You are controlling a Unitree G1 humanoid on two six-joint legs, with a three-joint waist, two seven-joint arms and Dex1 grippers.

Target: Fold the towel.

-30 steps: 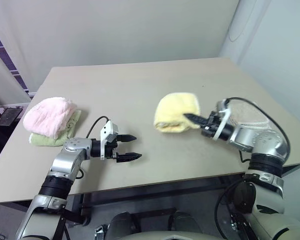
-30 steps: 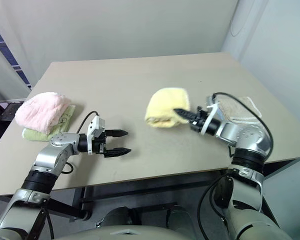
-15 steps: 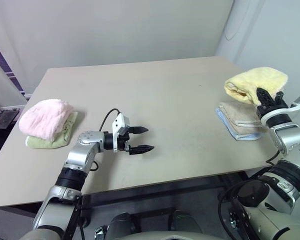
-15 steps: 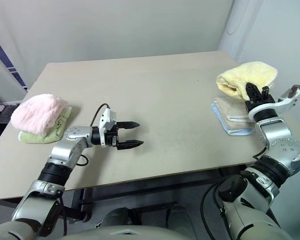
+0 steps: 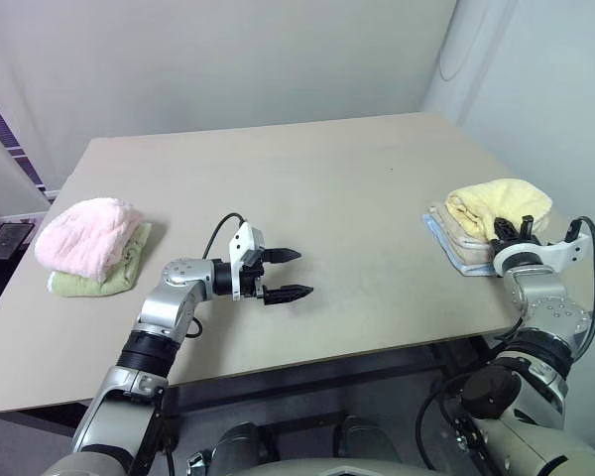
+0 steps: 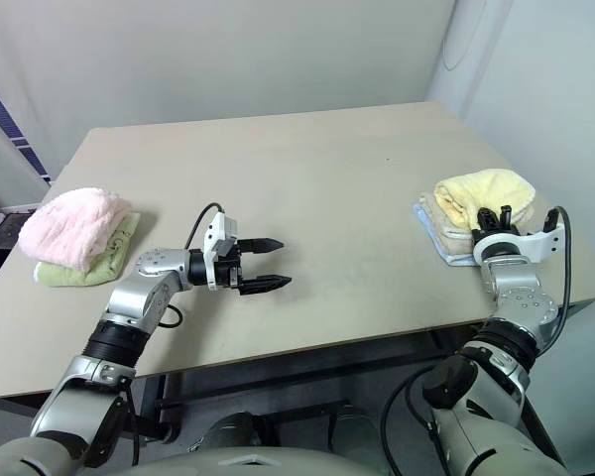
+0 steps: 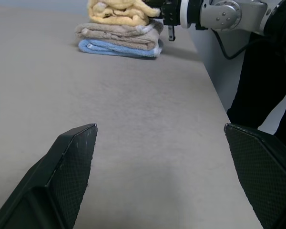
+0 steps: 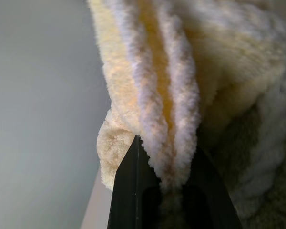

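Right gripper (image 8: 169, 183) clamped on folded yellow towel (image 5: 501, 205), towel atop beige/blue stack (image 5: 454, 242). Left gripper (image 5: 290, 275) jaws wide apart, nothing between, over bare table (image 5: 357, 198).

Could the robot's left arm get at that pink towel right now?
Probably yes. The pink towel lies on the table's left side, near the left gripper, whose jaws are open and empty, with only bare tabletop between.
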